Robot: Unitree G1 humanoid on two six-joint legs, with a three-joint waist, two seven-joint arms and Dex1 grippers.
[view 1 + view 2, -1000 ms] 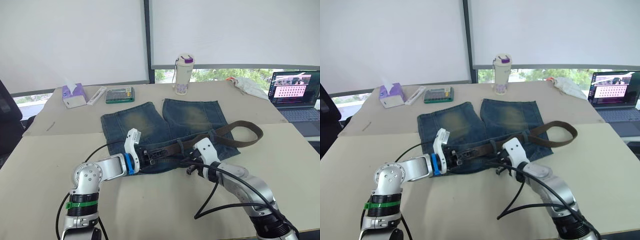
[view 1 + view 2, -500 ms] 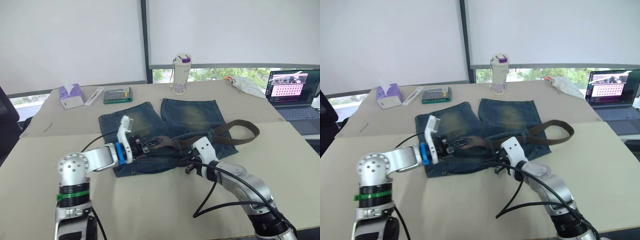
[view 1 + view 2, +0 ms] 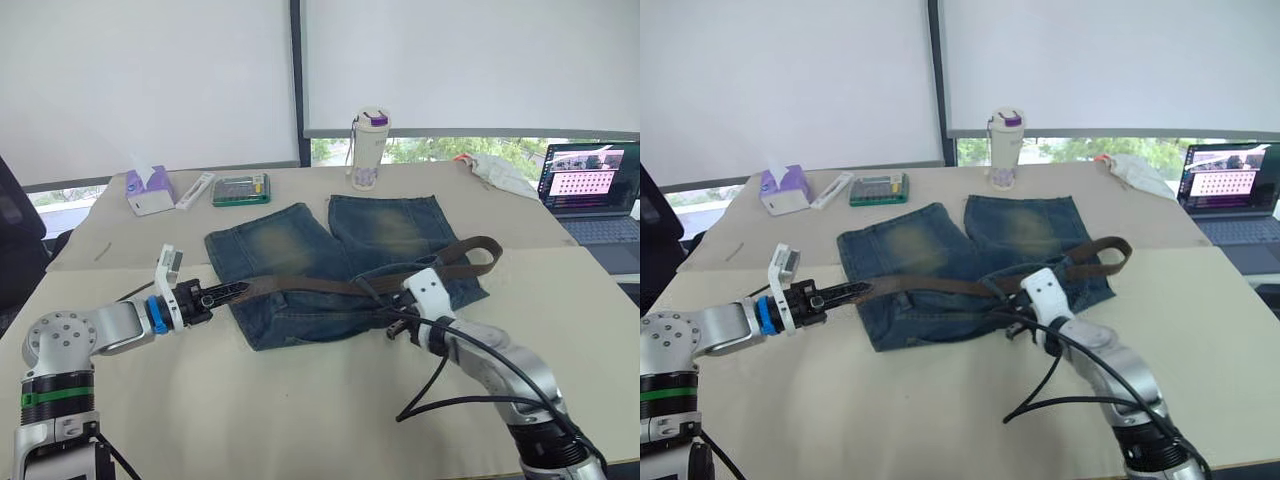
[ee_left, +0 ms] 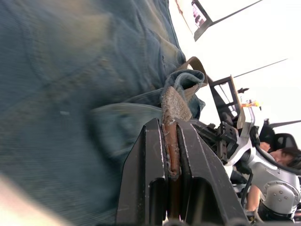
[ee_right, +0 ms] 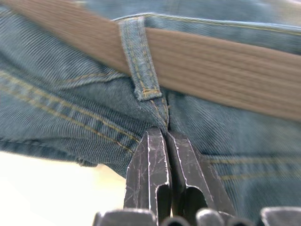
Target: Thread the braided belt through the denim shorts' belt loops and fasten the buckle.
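Now, my left pincer (image 3: 215,295): clamped on the braided belt (image 3: 320,285), which runs right across.
Right pincer (image 5: 163,141): pinching the denim shorts (image 3: 290,250).

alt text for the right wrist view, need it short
The right gripper, fingers closed, pinches the denim shorts just below a belt loop. The brown braided belt passes under that loop and runs along the waistband.
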